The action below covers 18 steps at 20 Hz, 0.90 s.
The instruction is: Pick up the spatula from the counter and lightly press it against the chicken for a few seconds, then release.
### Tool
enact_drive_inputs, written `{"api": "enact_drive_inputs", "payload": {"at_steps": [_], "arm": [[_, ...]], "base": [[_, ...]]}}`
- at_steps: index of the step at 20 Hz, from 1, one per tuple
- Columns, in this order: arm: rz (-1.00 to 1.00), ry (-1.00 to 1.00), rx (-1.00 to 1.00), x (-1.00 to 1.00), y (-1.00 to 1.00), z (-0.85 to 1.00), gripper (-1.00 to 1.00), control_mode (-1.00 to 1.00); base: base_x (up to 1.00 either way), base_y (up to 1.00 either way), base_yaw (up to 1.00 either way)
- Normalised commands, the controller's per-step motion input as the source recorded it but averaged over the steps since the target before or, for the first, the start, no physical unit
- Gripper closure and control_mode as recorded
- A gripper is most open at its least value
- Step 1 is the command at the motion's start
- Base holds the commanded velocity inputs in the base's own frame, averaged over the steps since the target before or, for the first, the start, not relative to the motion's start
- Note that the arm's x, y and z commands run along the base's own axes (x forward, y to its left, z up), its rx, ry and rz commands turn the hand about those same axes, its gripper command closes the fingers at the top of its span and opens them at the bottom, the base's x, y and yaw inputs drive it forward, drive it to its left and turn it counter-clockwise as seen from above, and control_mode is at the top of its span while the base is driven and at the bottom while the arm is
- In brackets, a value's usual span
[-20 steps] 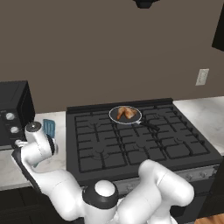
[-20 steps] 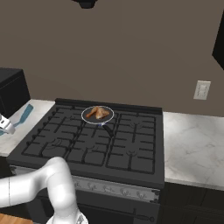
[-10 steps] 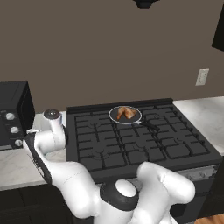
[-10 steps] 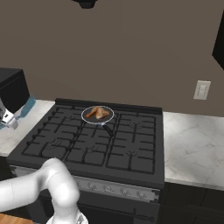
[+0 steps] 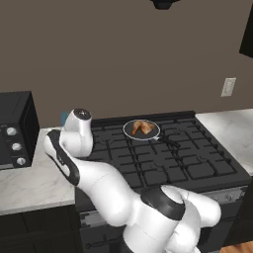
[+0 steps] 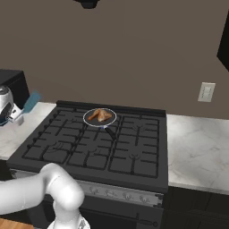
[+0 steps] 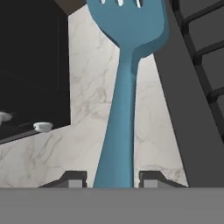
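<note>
Left of the stove, over the marble counter, our gripper is clamped on the handle of the blue spatula, with one fingertip on each side near the spatula's middle. We judge that we hold it there so the slotted blade reaches well ahead of the hand and can meet the food without the fingers nearing the pan. From the right base view the blade stands clear of the counter, just off the stove's left rear corner. The chicken lies in a small pan on the stove's rear burner, well apart from the blade. The pickup looks done to us; the carry across the grates and the light press are not yet made.
</note>
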Motion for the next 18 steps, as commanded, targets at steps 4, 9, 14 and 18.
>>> {"api": "enact_drive_inputs", "payload": {"at_steps": [4,9,14,18], "arm": [[0.0,0.07,0.06,0.0,-0.38,0.26,1.0,-1.0],[0.0,0.01,0.0,0.0,-0.4,0.07,1.0,-1.0],[0.03,-0.12,-0.03,-0.03,-0.37,0.0,1.0,-1.0],[0.08,-0.14,-0.07,-0.1,-0.43,0.08,1.0,-1.0]], "base": [[0.0,0.0,0.0],[0.0,0.0,0.0],[0.0,0.0,0.0],[0.0,0.0,0.0]]}}
